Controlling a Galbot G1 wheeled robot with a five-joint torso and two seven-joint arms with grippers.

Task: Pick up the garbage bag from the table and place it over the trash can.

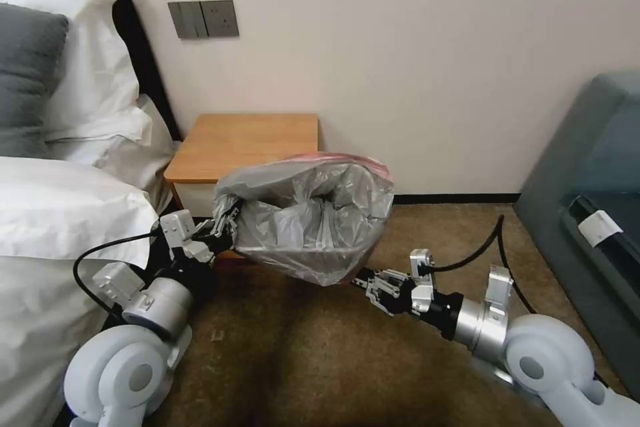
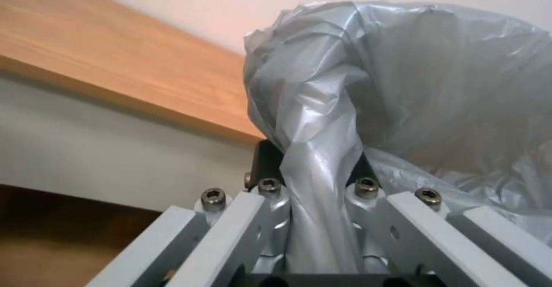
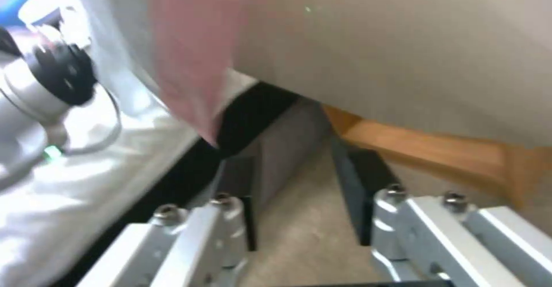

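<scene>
We hold the garbage bag (image 1: 310, 213) in the air in front of the desk (image 1: 247, 143), its mouth spread wide and facing up, the pinkish-red edge along the far rim. Our left pincer (image 1: 225, 219) is clamped on a gathered fold of plastic at the bag's left edge; the left wrist view shows that fold running straight down between its jaws. Our right pincer (image 1: 373, 283) sits just below the bag's lower right corner, jaws spread with nothing between them, and the pink edge hangs just above and beside it in the right wrist view. The bag's long axis runs from 1 pincer toward the other, so the free right side lies just above the right pincer, the nearer arm for it.
</scene>
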